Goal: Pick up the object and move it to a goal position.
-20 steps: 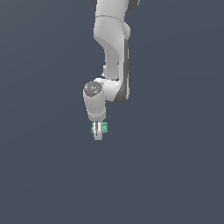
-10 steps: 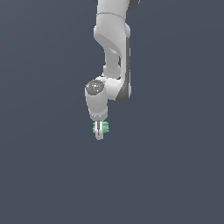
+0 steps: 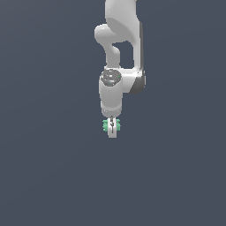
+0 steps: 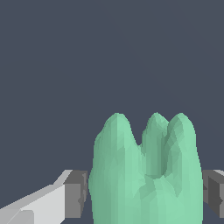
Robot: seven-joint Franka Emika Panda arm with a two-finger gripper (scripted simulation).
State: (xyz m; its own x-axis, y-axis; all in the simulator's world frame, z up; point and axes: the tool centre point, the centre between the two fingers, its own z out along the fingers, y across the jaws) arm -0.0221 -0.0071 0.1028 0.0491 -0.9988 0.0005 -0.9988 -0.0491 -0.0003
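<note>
Fingers (image 4: pixel 74 194) clamp the mint-green object (image 4: pixel 146 175) between them.

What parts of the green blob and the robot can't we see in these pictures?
- Exterior view: the green blob is too small for its shape to be made out, and the gripper hides its middle.
- Wrist view: the picture's edge cuts off the blob's base.
- Wrist view: both fingers are cut off by the picture's edges.
- Exterior view: the arm's base is mostly hidden behind its wrist.
</note>
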